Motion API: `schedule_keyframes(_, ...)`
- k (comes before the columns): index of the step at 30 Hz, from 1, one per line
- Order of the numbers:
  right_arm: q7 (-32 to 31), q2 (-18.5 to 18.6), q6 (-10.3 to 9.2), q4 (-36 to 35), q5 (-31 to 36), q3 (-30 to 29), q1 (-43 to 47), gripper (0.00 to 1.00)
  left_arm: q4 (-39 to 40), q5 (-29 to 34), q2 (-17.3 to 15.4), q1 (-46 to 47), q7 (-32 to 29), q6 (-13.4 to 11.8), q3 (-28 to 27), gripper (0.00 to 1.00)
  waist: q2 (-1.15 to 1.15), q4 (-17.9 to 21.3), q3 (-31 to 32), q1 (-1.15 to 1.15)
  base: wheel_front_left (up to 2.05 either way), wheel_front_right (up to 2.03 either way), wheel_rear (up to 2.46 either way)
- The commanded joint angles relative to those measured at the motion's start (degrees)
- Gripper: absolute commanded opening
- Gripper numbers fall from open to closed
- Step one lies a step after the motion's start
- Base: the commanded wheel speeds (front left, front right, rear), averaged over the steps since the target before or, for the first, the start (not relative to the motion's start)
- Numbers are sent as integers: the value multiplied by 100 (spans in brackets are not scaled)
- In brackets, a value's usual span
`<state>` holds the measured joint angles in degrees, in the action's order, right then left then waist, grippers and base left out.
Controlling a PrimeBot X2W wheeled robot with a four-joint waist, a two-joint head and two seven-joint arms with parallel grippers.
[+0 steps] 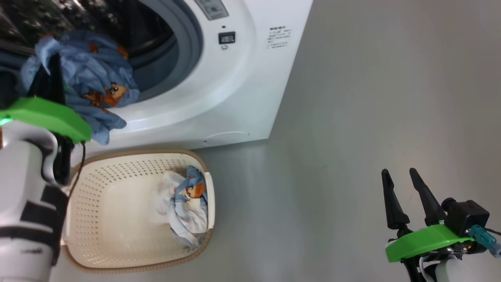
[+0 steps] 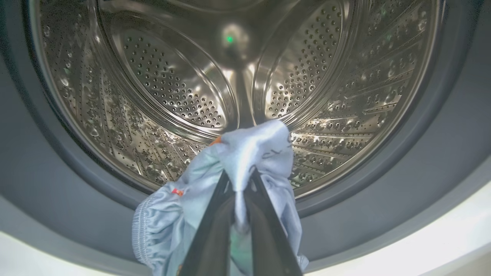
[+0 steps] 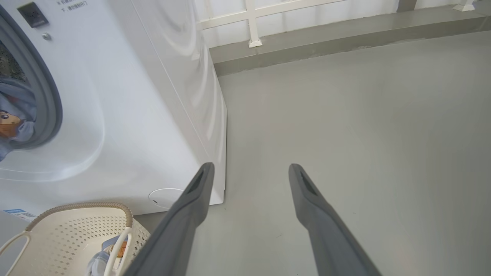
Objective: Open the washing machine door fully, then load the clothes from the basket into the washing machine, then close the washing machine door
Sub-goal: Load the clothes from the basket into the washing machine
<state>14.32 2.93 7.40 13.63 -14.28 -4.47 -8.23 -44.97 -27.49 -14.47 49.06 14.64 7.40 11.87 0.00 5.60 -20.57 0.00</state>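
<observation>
1. Where the left gripper [image 2: 238,175] meets the washer [image 1: 242,78] mouth, its fingers are clenched on a garment [image 2: 251,147]: light blue, soft, bunched, with orange-brown cartoon patches and an elastic hem.
2. The garment hangs at the grey gasket [image 2: 441,153], before the steel perforated drum [image 2: 172,84].
3. More clothes [image 1: 186,207], white and blue, lie at the right end of the basket [image 1: 129,168], on the floor [image 1: 372,98] just before the washer.
4. Right gripper [image 1: 399,172]: fingers spread, empty, over the grey floor.

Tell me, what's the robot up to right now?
Left claw shut on blue garment at drum mouth. Right claw open, idle. More clothes in basket. Nothing blocking.
</observation>
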Motion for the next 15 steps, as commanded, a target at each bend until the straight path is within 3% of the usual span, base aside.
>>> schedule_keyframes(1,68,4,9,-131,-8,154,-81,100,-23,-55,-289,265,36,9,-88,0,0,110,-132,0,0,0,0)
schedule_keyframes(10,68,-3,9,-126,-204,362,-288,100,-1393,-344,-410,1341,20,9,250,0,0,397,-459,0,0,0,0)
schedule_keyframes(15,68,-4,9,-153,-298,439,-350,100,-1734,-420,-546,1787,26,9,427,0,0,575,-620,0,0,0,0)
